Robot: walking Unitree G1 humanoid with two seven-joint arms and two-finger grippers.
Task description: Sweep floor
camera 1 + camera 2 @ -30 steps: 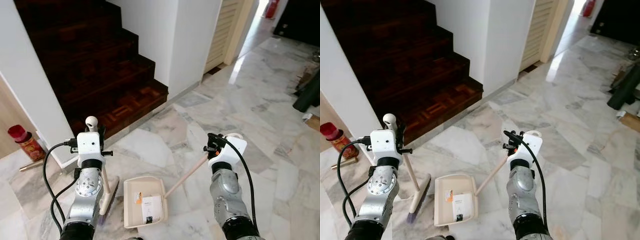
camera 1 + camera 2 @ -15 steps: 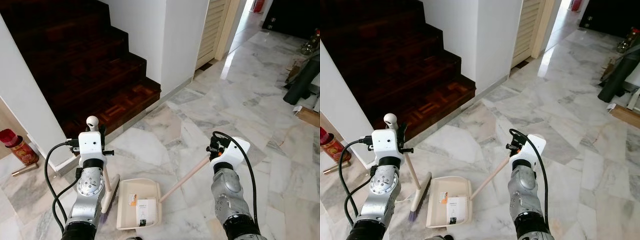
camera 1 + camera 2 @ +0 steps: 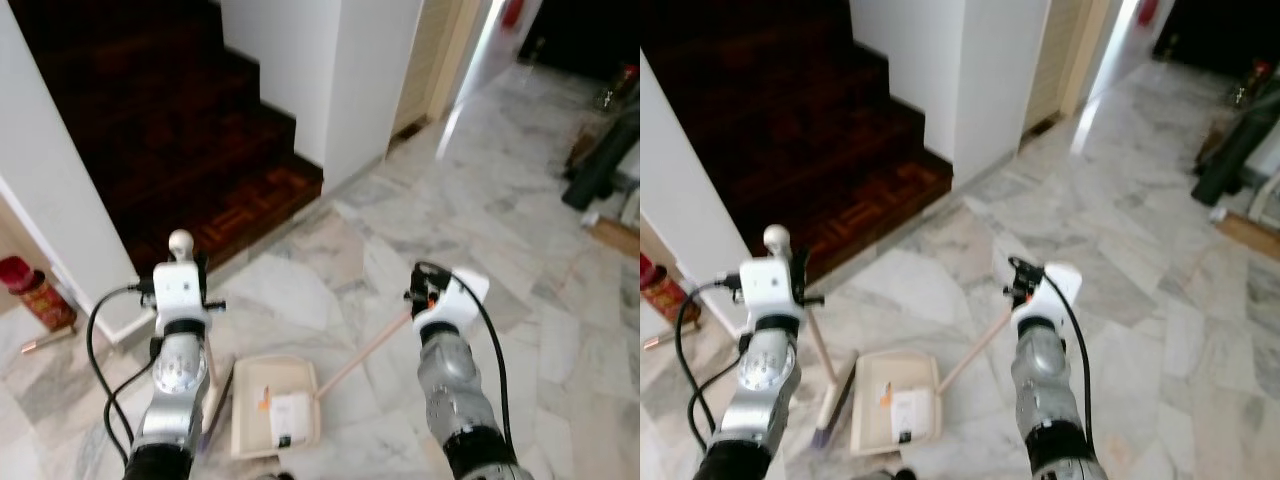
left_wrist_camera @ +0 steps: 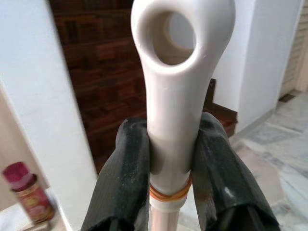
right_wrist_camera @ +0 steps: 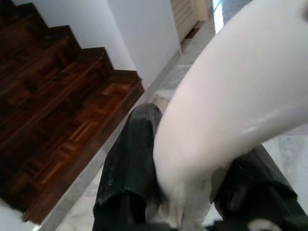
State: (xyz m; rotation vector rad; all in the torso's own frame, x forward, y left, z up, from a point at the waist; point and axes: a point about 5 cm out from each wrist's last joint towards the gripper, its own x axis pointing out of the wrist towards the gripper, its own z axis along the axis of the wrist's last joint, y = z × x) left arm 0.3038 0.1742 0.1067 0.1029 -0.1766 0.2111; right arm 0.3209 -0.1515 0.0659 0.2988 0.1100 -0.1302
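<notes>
Dustpan [image 3: 273, 408] on the floor, handle in right tool [image 5: 192, 159]

I count one broom [image 3: 830, 400], one dustpan [image 3: 895, 400], both just beside my two grippers [image 4: 168, 159] [image 5: 187, 183]; one red canister [image 3: 35, 290] by the staircase [image 3: 150, 130].

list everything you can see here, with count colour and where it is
broom: 1, cream handle with a looped end, dark bristles, head on the floor left of the dustpan
dustpan: 1, cream, on the marble floor between the arms, with its long handle rising to the right
paper scraps: a few, white and orange, in the dustpan
stairs: 1 flight, dark wood, ahead on the left
red tin: 1, red, on the floor by the white wall at far left
floor: grey-white marble
dark objects: black, far right, too blurred to name
left gripper: shut on the broom handle top
right gripper: shut on the dustpan handle end
</notes>
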